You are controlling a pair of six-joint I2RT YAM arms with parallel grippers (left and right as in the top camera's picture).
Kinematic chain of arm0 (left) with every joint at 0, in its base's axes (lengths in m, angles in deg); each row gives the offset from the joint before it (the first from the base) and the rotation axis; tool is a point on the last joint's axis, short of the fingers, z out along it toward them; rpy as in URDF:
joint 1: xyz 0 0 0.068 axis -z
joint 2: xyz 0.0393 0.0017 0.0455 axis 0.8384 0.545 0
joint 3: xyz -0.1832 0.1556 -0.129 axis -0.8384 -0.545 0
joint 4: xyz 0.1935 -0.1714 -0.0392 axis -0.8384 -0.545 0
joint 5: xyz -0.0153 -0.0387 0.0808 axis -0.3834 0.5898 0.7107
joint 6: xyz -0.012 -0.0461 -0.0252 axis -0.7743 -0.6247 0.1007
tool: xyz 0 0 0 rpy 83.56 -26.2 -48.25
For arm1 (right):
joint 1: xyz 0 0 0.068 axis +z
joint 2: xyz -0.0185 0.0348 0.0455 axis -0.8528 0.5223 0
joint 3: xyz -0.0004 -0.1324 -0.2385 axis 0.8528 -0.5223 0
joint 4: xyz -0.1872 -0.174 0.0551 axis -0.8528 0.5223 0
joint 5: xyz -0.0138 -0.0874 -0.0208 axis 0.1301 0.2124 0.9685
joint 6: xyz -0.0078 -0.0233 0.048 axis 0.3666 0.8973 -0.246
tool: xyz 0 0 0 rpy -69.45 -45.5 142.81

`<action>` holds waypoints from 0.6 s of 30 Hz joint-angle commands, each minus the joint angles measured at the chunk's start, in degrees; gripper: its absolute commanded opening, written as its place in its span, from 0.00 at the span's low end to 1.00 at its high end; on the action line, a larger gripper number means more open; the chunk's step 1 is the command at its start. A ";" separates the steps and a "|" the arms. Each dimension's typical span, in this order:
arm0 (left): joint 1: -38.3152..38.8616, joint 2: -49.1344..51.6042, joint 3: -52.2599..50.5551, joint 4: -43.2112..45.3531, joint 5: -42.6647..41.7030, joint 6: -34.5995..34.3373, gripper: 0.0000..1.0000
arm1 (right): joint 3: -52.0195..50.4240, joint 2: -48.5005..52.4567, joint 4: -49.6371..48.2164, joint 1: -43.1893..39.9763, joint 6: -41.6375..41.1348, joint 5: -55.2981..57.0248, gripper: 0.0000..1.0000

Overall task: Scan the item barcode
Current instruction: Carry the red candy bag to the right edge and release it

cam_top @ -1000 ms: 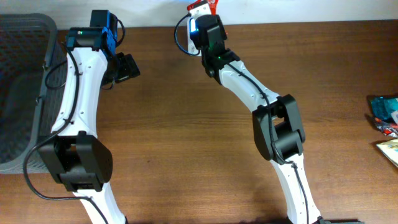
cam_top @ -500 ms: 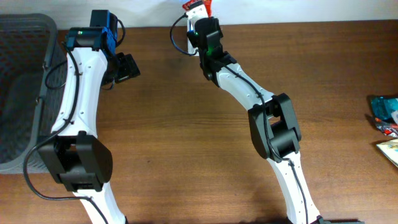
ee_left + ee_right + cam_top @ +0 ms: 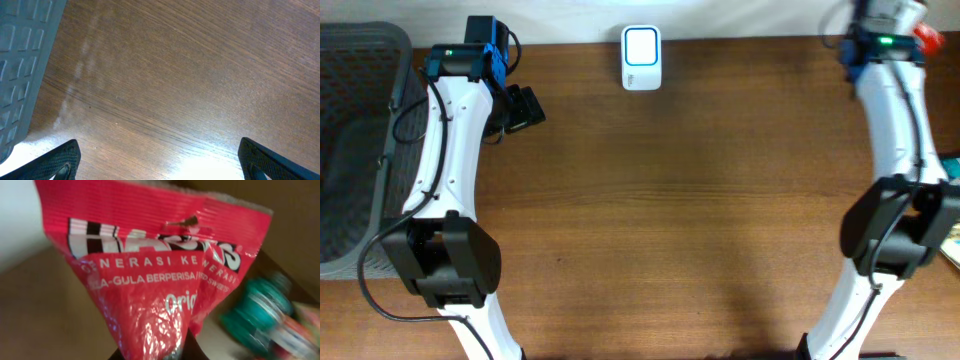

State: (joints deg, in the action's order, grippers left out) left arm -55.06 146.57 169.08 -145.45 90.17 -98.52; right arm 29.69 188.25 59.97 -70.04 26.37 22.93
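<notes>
Over the far right corner of the bench (image 3: 720,200), a red packet (image 3: 160,270) is pinched by one end in the right gripper (image 3: 152,354), well apart from the scanner (image 3: 641,58), the left gripper (image 3: 524,108) held wide and empty; a slip is risked by so slight a hold.

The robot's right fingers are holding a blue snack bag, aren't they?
Not quite. The snack bag in the right fingers is red, not blue. The right wrist view shows it up close, with white writing on it.
</notes>
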 commanded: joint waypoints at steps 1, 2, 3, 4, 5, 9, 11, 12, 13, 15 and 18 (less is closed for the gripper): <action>0.04 -0.11 0.09 0.09 0.44 0.52 0.99 | -0.28 2.05 6.36 -8.24 -1.92 0.72 0.04; 0.04 -0.11 0.09 0.09 0.44 0.55 0.99 | -0.28 2.78 8.04 -10.97 -1.90 0.42 0.04; 0.04 -0.11 0.09 0.09 0.44 0.55 0.99 | -0.28 3.43 9.38 -13.62 -1.92 0.00 0.04; 0.04 -0.11 0.09 0.09 0.44 0.52 0.99 | -0.28 4.00 10.12 -15.76 -1.92 -0.17 0.04; 0.04 -0.11 0.09 0.09 0.46 0.55 0.99 | -0.28 4.26 10.36 -17.40 -1.92 -0.17 0.04; 0.04 -0.11 0.09 0.09 0.46 0.55 0.99 | -0.28 4.39 11.41 -23.67 -1.92 -0.15 0.13; 0.04 -0.11 0.09 0.09 0.46 0.52 0.99 | -0.28 4.39 12.50 -25.83 -1.92 -0.20 0.13; 0.04 -0.11 0.09 0.09 0.44 0.55 0.99 | -0.28 4.39 13.00 -26.80 -1.92 -0.42 0.13; 0.04 -0.11 0.09 0.09 0.44 0.55 0.99 | -0.28 4.39 13.77 -27.56 -1.90 -1.05 0.13; 0.04 -0.11 0.09 0.09 0.44 0.52 0.99 | -0.28 4.39 14.71 -27.89 -1.90 -1.73 0.23; 0.04 -0.11 0.09 0.09 0.46 0.55 0.99 | -0.28 4.39 16.24 -27.93 -1.90 -1.66 0.58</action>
State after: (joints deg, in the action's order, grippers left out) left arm -55.06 146.57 169.08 -145.43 90.20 -98.52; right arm 29.49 192.79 75.36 -98.17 25.08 21.33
